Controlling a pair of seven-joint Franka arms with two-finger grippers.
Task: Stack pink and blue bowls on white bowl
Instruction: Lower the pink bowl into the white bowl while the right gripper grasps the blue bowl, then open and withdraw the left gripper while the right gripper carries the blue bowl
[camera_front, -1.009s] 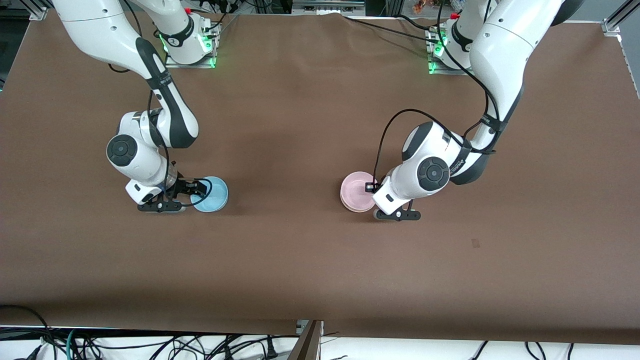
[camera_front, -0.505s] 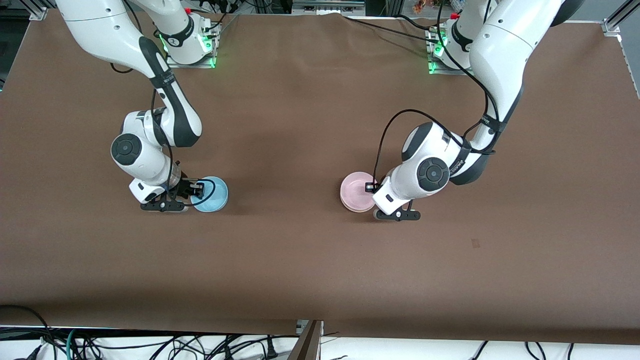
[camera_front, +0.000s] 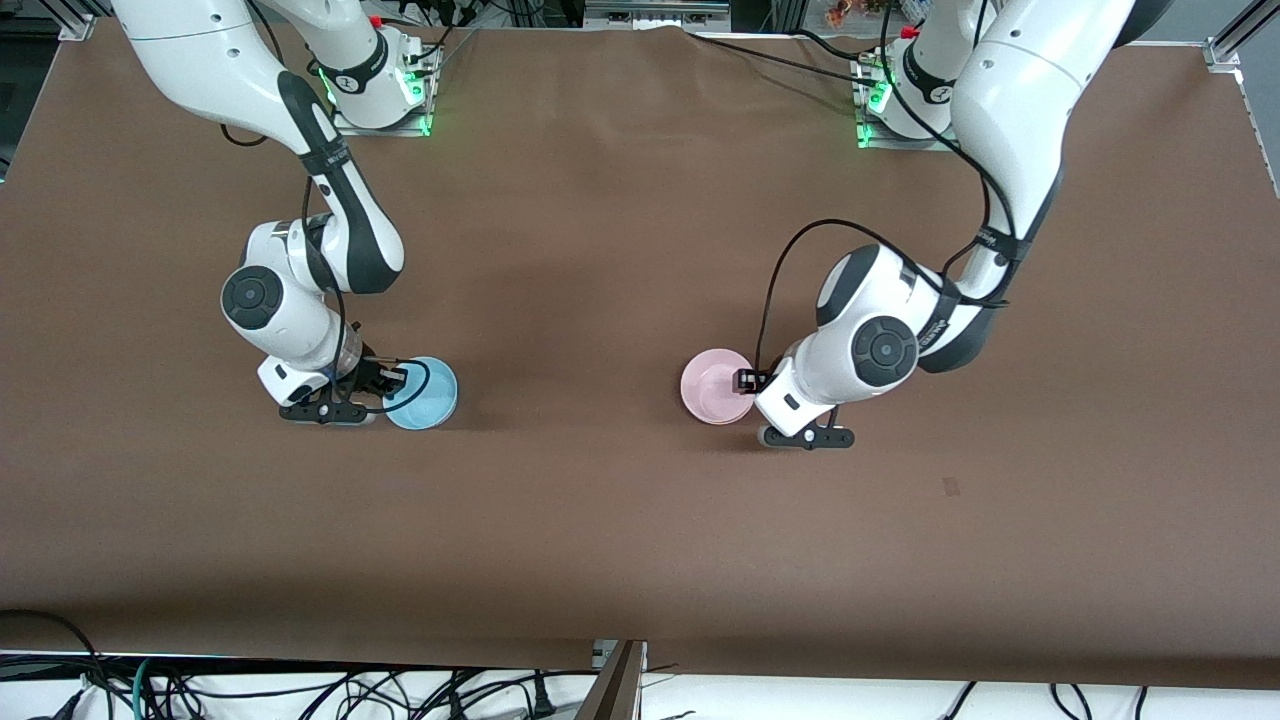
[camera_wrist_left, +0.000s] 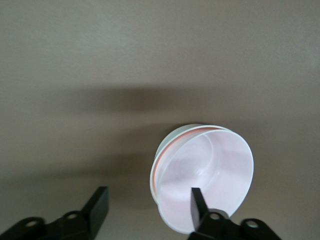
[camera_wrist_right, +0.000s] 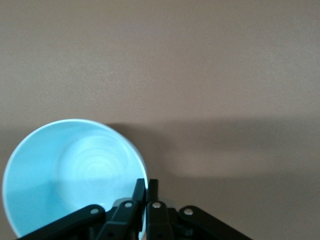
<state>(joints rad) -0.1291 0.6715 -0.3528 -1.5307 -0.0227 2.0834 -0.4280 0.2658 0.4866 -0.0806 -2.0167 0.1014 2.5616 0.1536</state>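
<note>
The pale pink bowl (camera_front: 712, 386) (camera_wrist_left: 210, 170) sits nested in the white bowl (camera_wrist_left: 176, 134), of which only a thin rim shows under it. My left gripper (camera_front: 748, 381) (camera_wrist_left: 147, 195) stands open astride the pink bowl's rim, one finger inside (camera_wrist_left: 196, 200) and one outside, holding nothing. Toward the right arm's end of the table rests the light blue bowl (camera_front: 425, 396) (camera_wrist_right: 70, 170). My right gripper (camera_front: 393, 379) (camera_wrist_right: 146, 183) is shut on the blue bowl's rim, one finger inside and one outside.
Everything stands on a brown table cover (camera_front: 600, 250). Both arm bases (camera_front: 385, 95) (camera_front: 895, 100) are fixed along the edge farthest from the front camera. Cables (camera_front: 300, 690) hang below the table's near edge.
My left gripper opened and let go of the pink bowl, and its arm shifted slightly toward its own end of the table. My right gripper shut on the blue bowl's rim.
</note>
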